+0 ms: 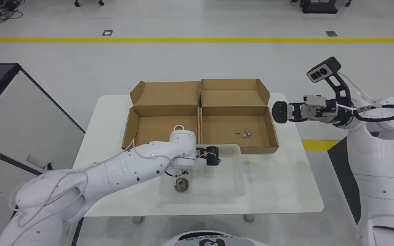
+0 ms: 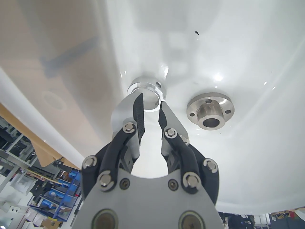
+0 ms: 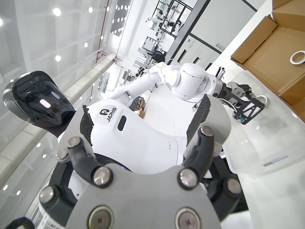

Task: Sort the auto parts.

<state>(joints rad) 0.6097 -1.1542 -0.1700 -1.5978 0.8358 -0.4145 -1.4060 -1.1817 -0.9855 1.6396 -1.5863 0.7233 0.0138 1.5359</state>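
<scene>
The left jaws are part shut just above a silver ring (image 2: 146,86), with the black ribbed pads (image 2: 139,115) drawn close together over the ring's near edge. The ring is sitting flat, its opening turned up, on the floor of the clear tray (image 1: 231,184). In the right wrist view the same ring (image 3: 264,100) is showing just past the fingertips, near the tray wall that is facing the boxes. A flanged hub (image 2: 210,114) is standing on the tray floor just beside the ring, bore up and apart from the pads.

The left arm (image 1: 129,169) is lying across the front of the bench (image 1: 289,184) and over the tray's left part. Behind the tray two open cardboard boxes are standing side by side, touching: the left box (image 1: 154,126) and the right box (image 1: 225,129). Three small screws (image 1: 241,131) are lying together on the right box's floor. A second ring (image 3: 297,59) is lying flat in one of the boxes; which one I cannot tell.

The right jaws are spread wide with nothing between them, hanging in the air just beside the right box's outer end.
</scene>
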